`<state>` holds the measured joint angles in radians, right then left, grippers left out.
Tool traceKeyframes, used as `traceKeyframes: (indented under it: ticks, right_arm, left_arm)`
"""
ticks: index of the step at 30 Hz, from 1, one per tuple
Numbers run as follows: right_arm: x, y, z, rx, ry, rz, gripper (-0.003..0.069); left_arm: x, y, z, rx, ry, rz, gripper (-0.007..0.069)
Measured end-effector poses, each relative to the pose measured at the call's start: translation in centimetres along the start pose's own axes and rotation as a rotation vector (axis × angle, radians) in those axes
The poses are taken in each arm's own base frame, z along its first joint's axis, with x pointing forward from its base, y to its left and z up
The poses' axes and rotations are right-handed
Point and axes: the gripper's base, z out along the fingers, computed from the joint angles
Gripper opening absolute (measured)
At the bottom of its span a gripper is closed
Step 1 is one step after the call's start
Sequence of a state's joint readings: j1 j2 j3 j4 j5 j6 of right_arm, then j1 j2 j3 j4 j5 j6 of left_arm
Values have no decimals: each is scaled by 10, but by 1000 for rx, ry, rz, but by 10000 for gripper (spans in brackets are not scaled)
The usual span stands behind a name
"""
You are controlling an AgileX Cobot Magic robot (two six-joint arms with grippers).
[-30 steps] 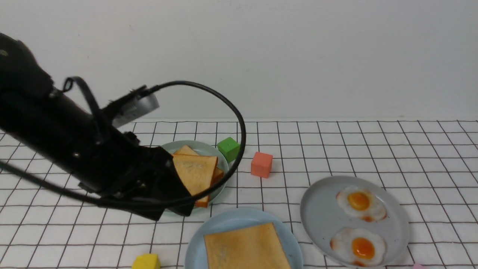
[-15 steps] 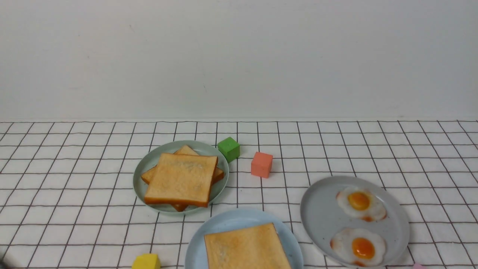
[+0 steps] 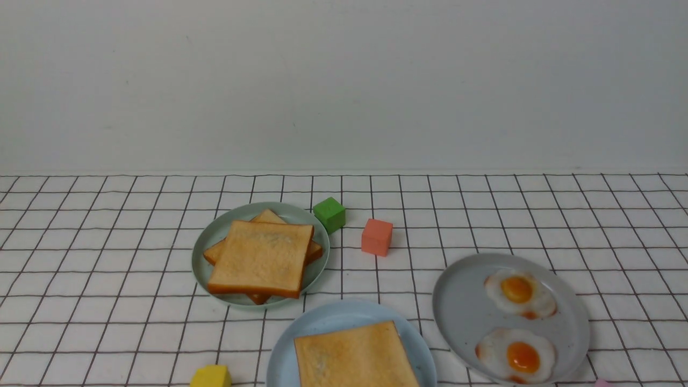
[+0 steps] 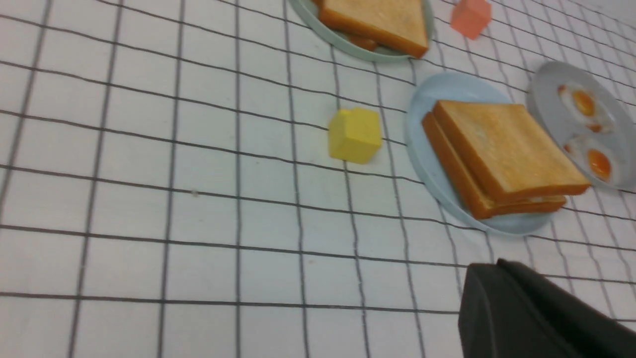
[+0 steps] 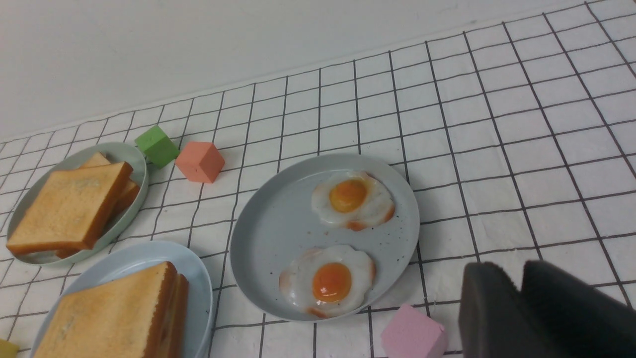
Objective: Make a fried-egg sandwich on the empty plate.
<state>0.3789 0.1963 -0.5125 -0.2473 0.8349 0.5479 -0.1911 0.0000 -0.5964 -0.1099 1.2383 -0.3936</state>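
The fried-egg sandwich (image 3: 355, 355), two golden toast slices stacked, lies on the pale blue plate (image 3: 322, 322) at the front centre. In the left wrist view the sandwich (image 4: 507, 149) shows a thin pale edge between its slices on the plate (image 4: 422, 124). My left gripper (image 4: 497, 263) is shut and empty, high over the cloth, short of that plate. My right gripper (image 5: 509, 273) has its tips slightly apart with nothing between them, beside the grey plate. Neither arm shows in the front view.
A grey speckled plate (image 3: 462, 312) holds two fried eggs (image 3: 518, 293). A pale green plate (image 3: 215, 236) carries a pile of toast (image 3: 263, 258). Green (image 3: 329, 214), salmon (image 3: 376, 236), yellow (image 3: 210, 376) and pink (image 5: 412, 335) cubes lie on the checked cloth.
The left arm, which reached over the green plate a second ago, has pulled back out of the front view. The plates, toast and eggs have not moved.
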Motion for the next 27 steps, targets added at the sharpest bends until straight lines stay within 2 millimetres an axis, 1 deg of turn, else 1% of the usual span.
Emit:
traceKeyframes:
  ticks: [4, 8, 9, 11, 12, 15, 16, 18, 23, 24, 26, 27]
  right_arm:
    - [0, 0, 0, 0, 0, 0, 127]
    - [0, 0, 0, -1, 0, 1, 132]
    - [0, 0, 0, -1, 0, 1, 133]
    - [0, 0, 0, -1, 0, 1, 133]
    - [0, 0, 0, -1, 0, 1, 135]
    - [0, 0, 0, -1, 0, 1, 138]
    - [0, 0, 0, -1, 0, 1, 139]
    - [0, 0, 0, -1, -1, 1, 139]
    - [0, 0, 0, -1, 0, 1, 140]
    - [0, 0, 0, -1, -1, 1, 141]
    - [0, 0, 0, 0, 0, 0, 143]
    - [0, 0, 0, 0, 0, 0, 146]
  left_arm:
    - [-5, 4, 4, -67, 5, 18, -13]
    - [-10, 12, 4, -165, -32, 61, -13]
    - [-13, 18, 2, -230, -58, 90, -13]
    - [-15, 22, 1, -273, -79, 108, -13]
    - [-19, 26, 0, -323, -112, 125, -13]
    - [-22, 31, 3, -372, -162, 142, -13]
    - [-22, 31, 5, -373, -166, 142, -13]
    - [-20, 32, 16, -351, -201, 155, -13]
    - [-19, 31, 26, -299, -286, 264, -13]
    - [-20, 28, 31, -260, -337, 296, -13]
    - [-20, 27, 35, -231, -366, 308, -13]
    - [-23, 22, 44, -166, -453, 335, -13]
